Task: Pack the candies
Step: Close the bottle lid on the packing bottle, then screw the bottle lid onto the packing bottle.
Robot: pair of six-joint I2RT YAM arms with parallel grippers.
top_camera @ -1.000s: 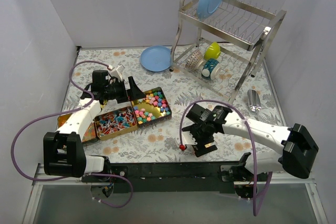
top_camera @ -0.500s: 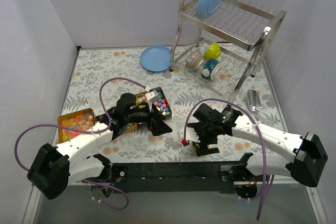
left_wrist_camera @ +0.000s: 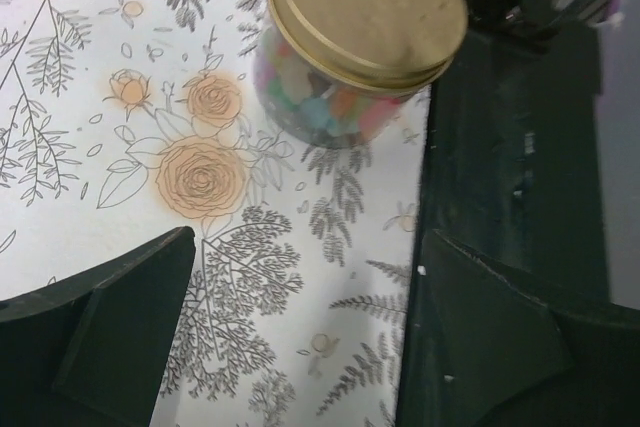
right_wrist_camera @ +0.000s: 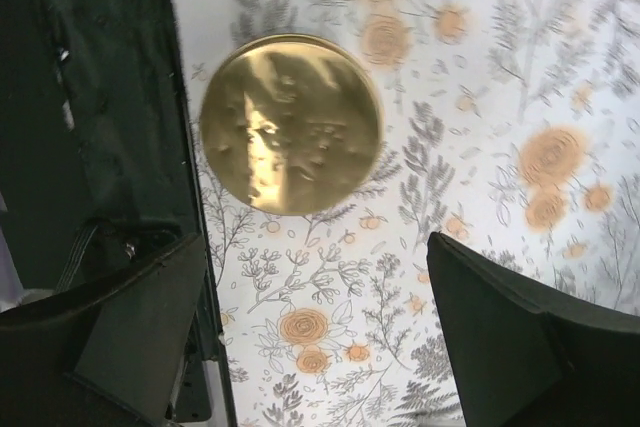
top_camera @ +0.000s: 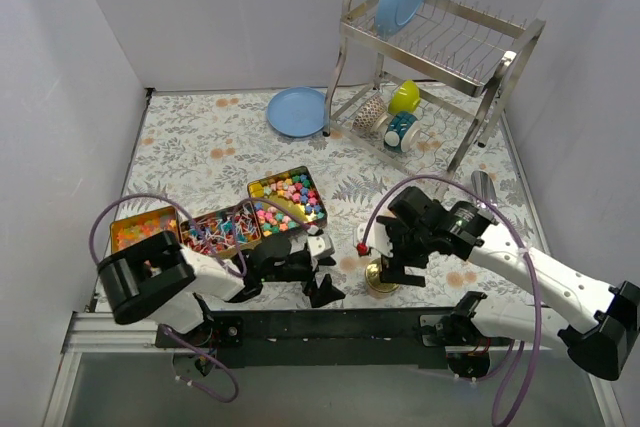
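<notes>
A glass jar with a gold lid (top_camera: 381, 277) stands near the table's front edge. The left wrist view shows its lid (left_wrist_camera: 365, 7) and mixed-colour candies (left_wrist_camera: 320, 107) through the glass. The right wrist view shows the lid from above (right_wrist_camera: 290, 122). My left gripper (top_camera: 328, 272) is open and low on the table, just left of the jar and apart from it (left_wrist_camera: 300, 337). My right gripper (top_camera: 388, 257) is open and empty above the jar (right_wrist_camera: 315, 337). More candies lie in an open tin (top_camera: 287, 202).
Two more open tins (top_camera: 220, 232) (top_camera: 143, 227) sit left of the candy tin. A blue plate (top_camera: 297, 110) lies at the back, beside a dish rack (top_camera: 440, 57) holding a plate and cups. A metal cup (top_camera: 483, 190) lies at the right. The black base rail (top_camera: 330, 327) runs along the front.
My left arm swung from the tins down to the front edge, beside the jar. My right gripper moved up and right off the jar, which now stands in view.
</notes>
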